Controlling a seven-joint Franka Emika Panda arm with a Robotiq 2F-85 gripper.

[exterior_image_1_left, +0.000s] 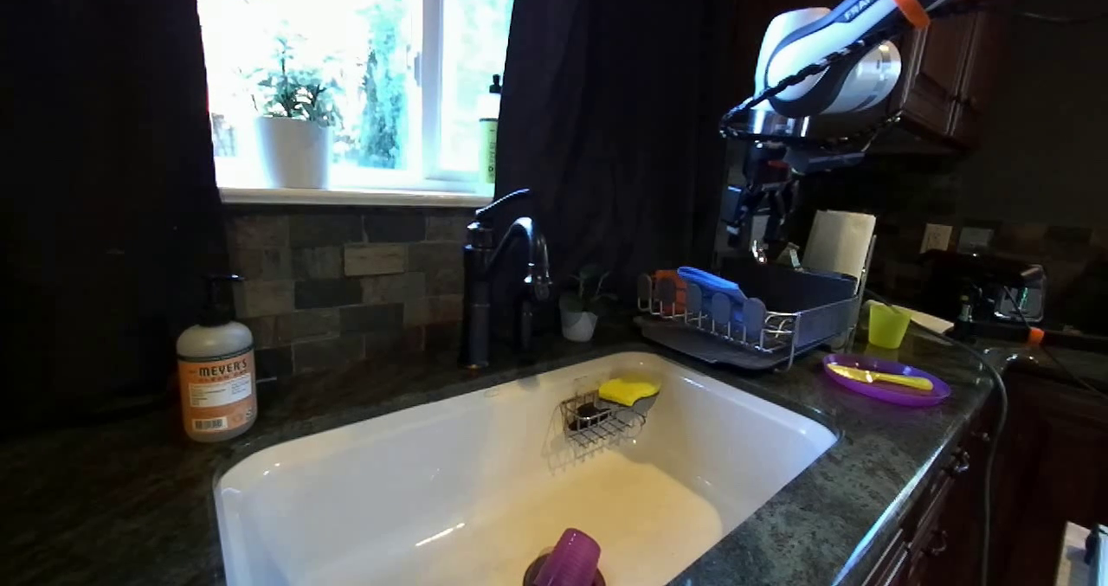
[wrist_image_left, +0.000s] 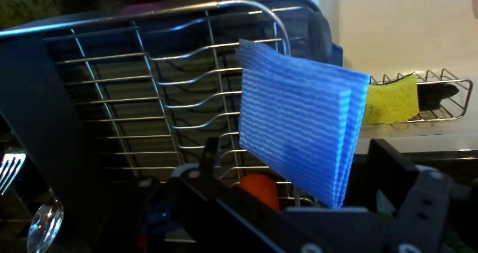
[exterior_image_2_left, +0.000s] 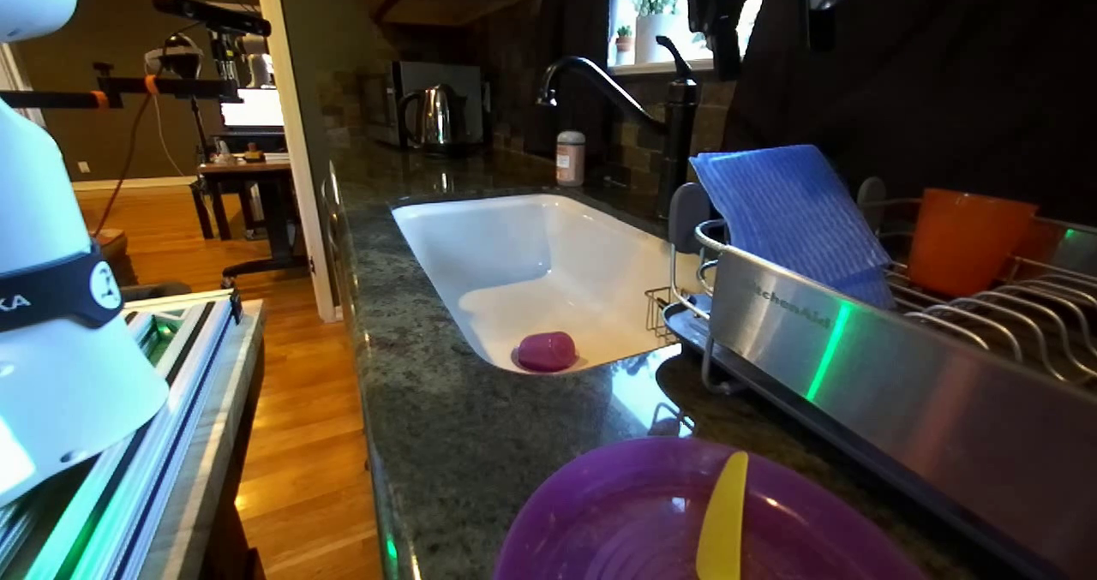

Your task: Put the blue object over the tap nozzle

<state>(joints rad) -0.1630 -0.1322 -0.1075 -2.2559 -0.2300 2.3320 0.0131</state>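
While the black two-fingered gripper [wrist_image_left: 297,154] gapes, the folded light-blue cloth [wrist_image_left: 298,118] leans in the silver wire rack [exterior_image_2_left: 908,409] — near the dark stone worktop's [exterior_image_2_left: 428,409] back edge. Pinching deep could snag the rack.

Home kitchen, by its look. White sink [exterior_image_1_left: 372,465] let into a dark speckled countertop [exterior_image_1_left: 805,499]; black faucet [exterior_image_1_left: 478,300] stands near its back edge, curtained window [exterior_image_1_left: 381,93] above. Steel-sided dish rack [exterior_image_2_left: 908,409] toward that edge too. Purple plate [exterior_image_1_left: 892,397] by the front edge, wooden drawers [exterior_image_1_left: 950,499] below. In an exterior view, kettle [exterior_image_2_left: 442,117] toward the countertop's far edge.
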